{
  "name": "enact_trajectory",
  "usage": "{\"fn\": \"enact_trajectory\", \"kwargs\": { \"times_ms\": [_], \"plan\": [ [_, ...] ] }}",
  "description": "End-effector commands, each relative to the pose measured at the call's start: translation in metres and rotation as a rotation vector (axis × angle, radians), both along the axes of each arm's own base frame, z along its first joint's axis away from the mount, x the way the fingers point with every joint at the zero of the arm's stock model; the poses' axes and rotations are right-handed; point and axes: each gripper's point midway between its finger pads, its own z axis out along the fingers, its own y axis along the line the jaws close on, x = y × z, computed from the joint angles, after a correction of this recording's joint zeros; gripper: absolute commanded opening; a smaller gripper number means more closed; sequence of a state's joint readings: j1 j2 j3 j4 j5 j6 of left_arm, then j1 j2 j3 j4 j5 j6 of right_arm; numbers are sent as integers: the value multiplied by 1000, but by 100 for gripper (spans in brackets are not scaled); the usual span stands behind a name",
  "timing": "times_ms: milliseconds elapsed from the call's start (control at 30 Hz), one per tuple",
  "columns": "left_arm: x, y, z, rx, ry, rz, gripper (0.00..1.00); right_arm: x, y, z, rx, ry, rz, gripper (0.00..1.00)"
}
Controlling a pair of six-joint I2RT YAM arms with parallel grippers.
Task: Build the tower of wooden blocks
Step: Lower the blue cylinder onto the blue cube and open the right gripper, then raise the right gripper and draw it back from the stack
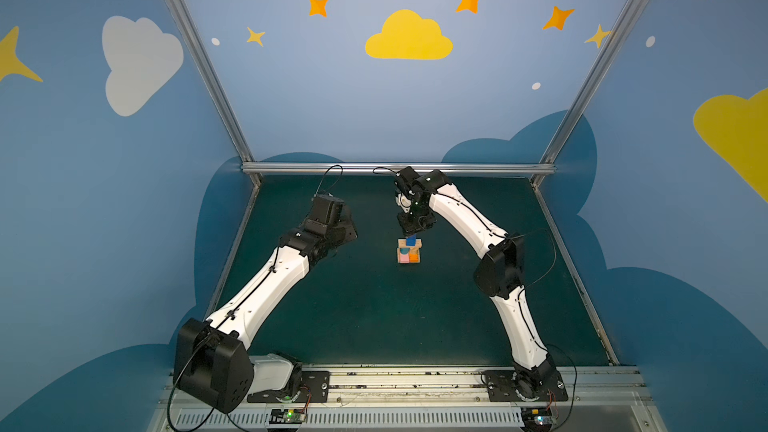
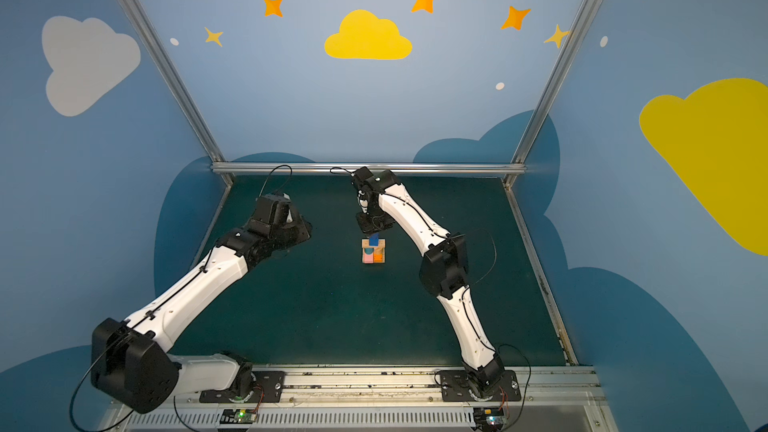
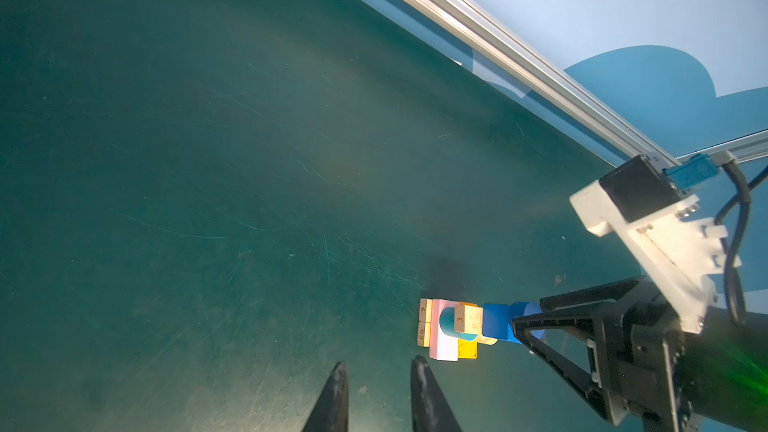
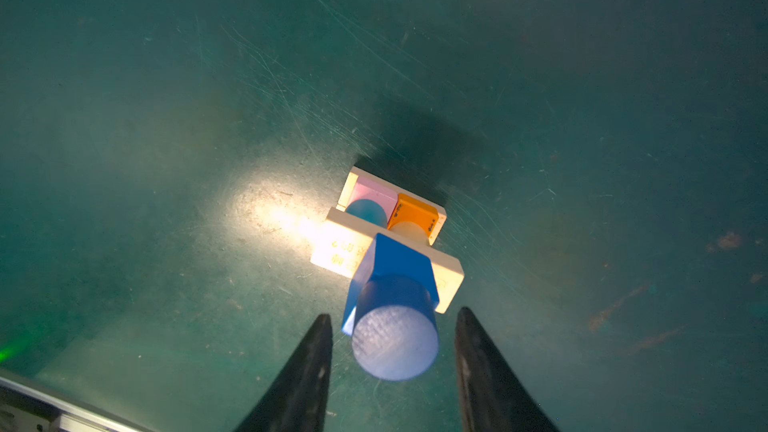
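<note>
The wood block tower stands mid-mat. Pink and orange bars lie on tan bars. On them stand a teal cylinder and a tan cylinder, bridged by a tan bar. A blue cube sits on that bar, and a dark-blue cylinder sits on the cube. My right gripper hangs open around the cylinder, with a gap on each side. My left gripper is to the tower's left, high over the mat, jaws narrowly apart and empty.
The green mat is bounded by an aluminium rail at the back and blue walls on both sides. Arm bases sit on the front rail. The right arm's wrist camera mount is above the tower.
</note>
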State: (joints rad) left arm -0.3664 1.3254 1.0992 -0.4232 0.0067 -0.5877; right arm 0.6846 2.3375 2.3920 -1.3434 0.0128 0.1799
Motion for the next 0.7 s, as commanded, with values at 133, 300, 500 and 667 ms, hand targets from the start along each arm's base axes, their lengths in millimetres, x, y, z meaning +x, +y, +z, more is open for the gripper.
{"fn": "enact_trajectory", "kwargs": {
  "times_ms": [133,300,500,667],
  "plan": [
    [-4,5,3,8,-8,8,27,0,8,7,26,-14,3,51],
    [-2,4,1,4,-12,9,27,0,9,8,30,-13,-1,60],
    [0,4,-3,13,3,2,27,3,9,9,39,-22,-12,71],
    [0,6,-4,17,6,11,28,3,9,16,47,-37,-19,77]
  ]
}}
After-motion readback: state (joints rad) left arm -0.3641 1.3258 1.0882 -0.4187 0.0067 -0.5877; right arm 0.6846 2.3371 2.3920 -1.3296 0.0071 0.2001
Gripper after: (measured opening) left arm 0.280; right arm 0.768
